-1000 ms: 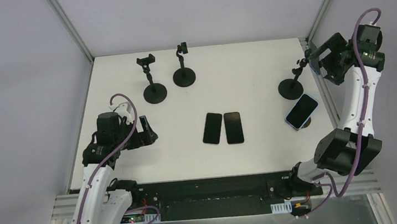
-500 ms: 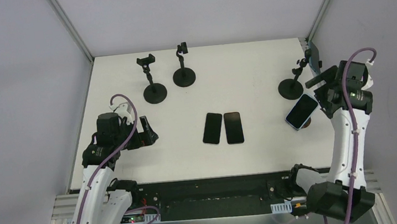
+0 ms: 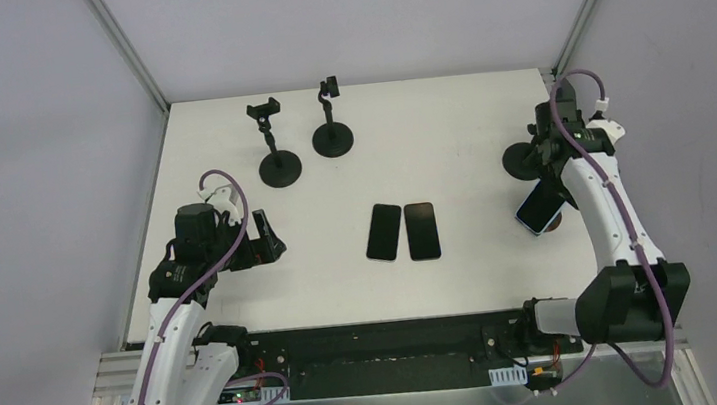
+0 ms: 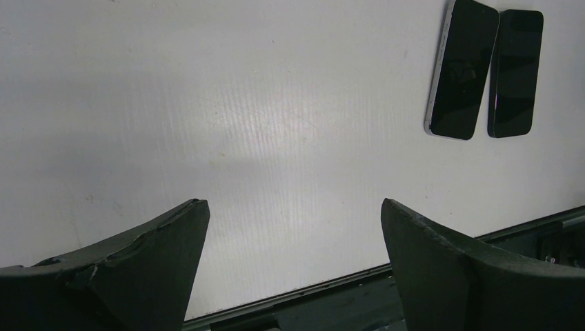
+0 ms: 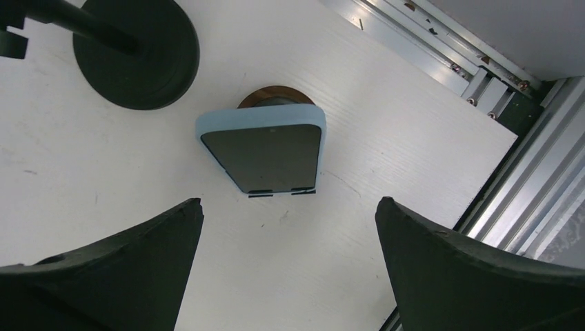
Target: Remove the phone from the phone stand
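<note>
A phone in a light blue case [image 5: 265, 155] leans tilted on a small stand with a round brown base [image 5: 276, 93] near the table's right edge. It also shows in the top view [image 3: 538, 208]. My right gripper [image 5: 288, 201] is open and empty, hovering above the table just short of the phone's lower edge, not touching it. In the top view the right gripper [image 3: 554, 170] sits over the phone's far end. My left gripper [image 4: 294, 201] is open and empty above the table's left front part; the top view also shows this gripper [image 3: 262, 235].
Two dark phones [image 3: 385, 231] [image 3: 422, 230] lie flat side by side mid-table. Two empty black clamp stands [image 3: 279, 161] [image 3: 331, 130] stand at the back. A third black stand's base [image 5: 138, 52] sits right beside the blue phone. An aluminium rail [image 5: 483, 103] borders the right edge.
My right arm swung from the far right edge inward and down, and its gripper now hangs over the blue phone. The left arm has not moved.
</note>
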